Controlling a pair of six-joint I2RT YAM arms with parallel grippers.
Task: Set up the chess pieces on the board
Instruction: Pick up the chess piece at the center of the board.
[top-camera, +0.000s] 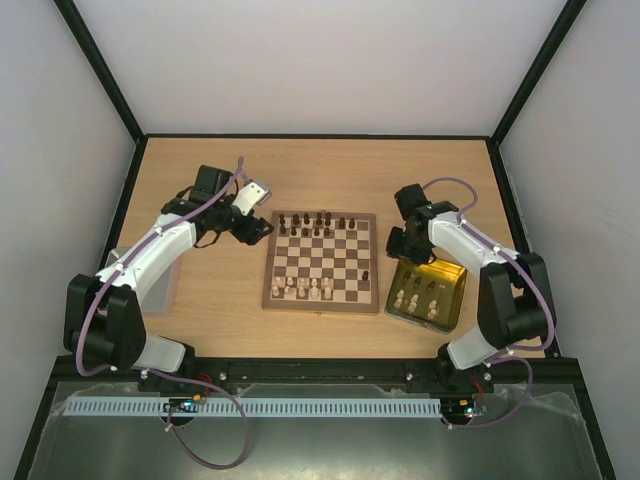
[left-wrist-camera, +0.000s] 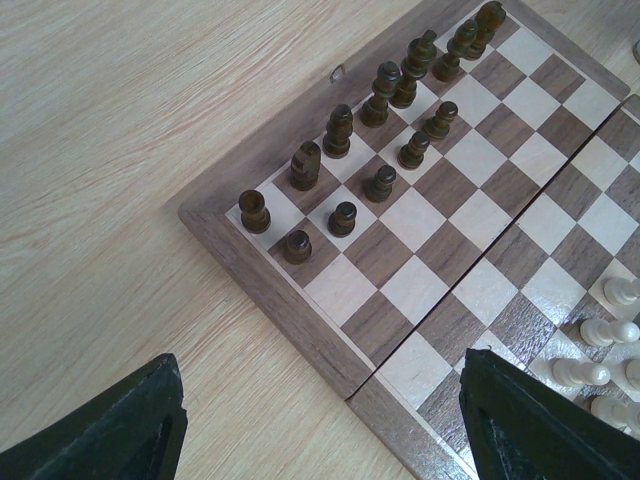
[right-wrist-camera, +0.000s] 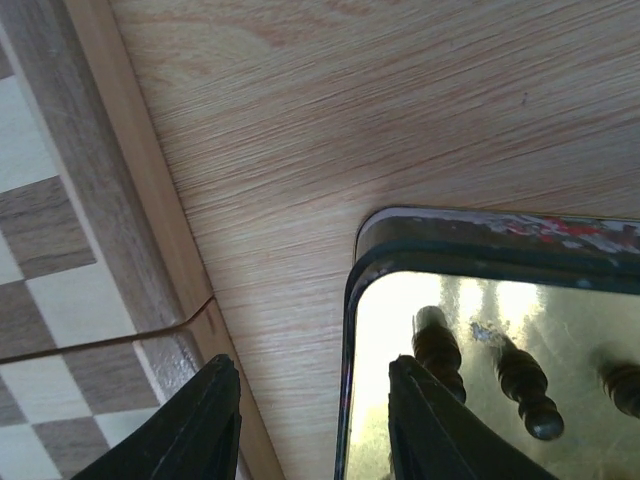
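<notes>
Top external view: the board (top-camera: 322, 262) lies at the middle of the desk (top-camera: 200, 170), with one arm reaching in toward it from either side. Dark chess pieces (top-camera: 316, 221) stand along the board's two far rows, and pale chess pieces (top-camera: 308, 289) are gathered on its two near rows. Just off the board's right edge sits a gold tray (top-camera: 455, 290), where we count several cream pieces (top-camera: 416, 298) lying on their sides.

From the left wrist, we find the left fingers (left-wrist-camera: 130, 430) spread wide and pinching nothing. They straddle the board's left edge: one finger is over bare desk just outside the border, the other over the checks inside it. The dark chess pieces stand well ahead of these fingers, toward the board's far-left corner. A few pale chess pieces stand just beside the finger that is over the board.

From the right wrist, we see the right fingers (right-wrist-camera: 440, 430) also parted, with a narrower gap, and empty. One finger is over the board's right border and the other over the tray corner nearest the board, with a strip of bare desk showing between them. Toppled dark pieces (right-wrist-camera: 438, 350) lie on their sides in the tray, just beyond that second finger; we cannot tell whether any touches it.
</notes>
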